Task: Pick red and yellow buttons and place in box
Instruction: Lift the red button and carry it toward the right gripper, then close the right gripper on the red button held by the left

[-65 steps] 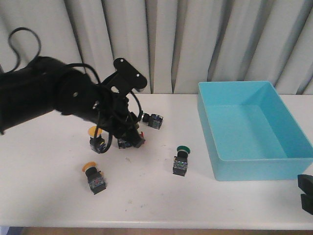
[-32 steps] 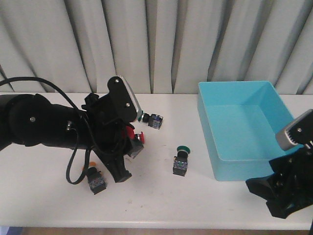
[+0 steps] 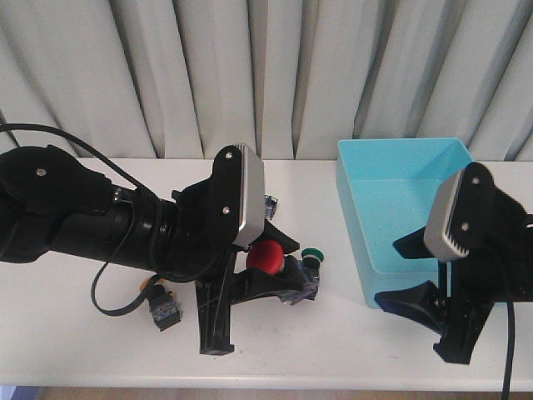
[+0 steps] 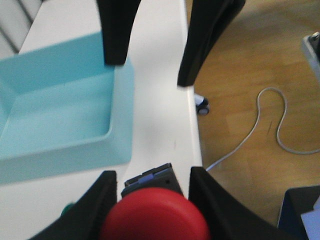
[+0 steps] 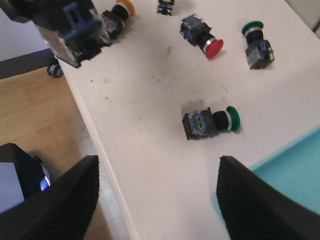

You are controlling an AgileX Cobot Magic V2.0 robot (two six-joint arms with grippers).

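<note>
My left gripper [image 3: 265,271] is shut on a red button [image 3: 268,256], held above the table's front middle. In the left wrist view the red cap [image 4: 155,220] and its black-and-blue body fill the space between the fingers [image 4: 95,205]. The turquoise box [image 3: 416,208] stands at the right. My right gripper [image 3: 387,273] hangs open and empty by the box's near-left corner. The right wrist view shows a second red button [image 5: 202,37] and a yellow button [image 5: 117,17] lying on the table. The front view shows the yellow button [image 3: 162,304] partly hidden by the left arm.
Two green-capped buttons [image 5: 210,122] [image 5: 257,45] lie on the table; one of them [image 3: 312,252] sits just right of the held button. Another switch [image 3: 268,201] peeks out behind the left arm. The table's front edge [image 5: 107,165] drops to a wooden floor [image 4: 250,75].
My left arm lifted the red button off the table and swung it right, toward the box. My right arm moved from the lower right corner to the box's front-left corner.
</note>
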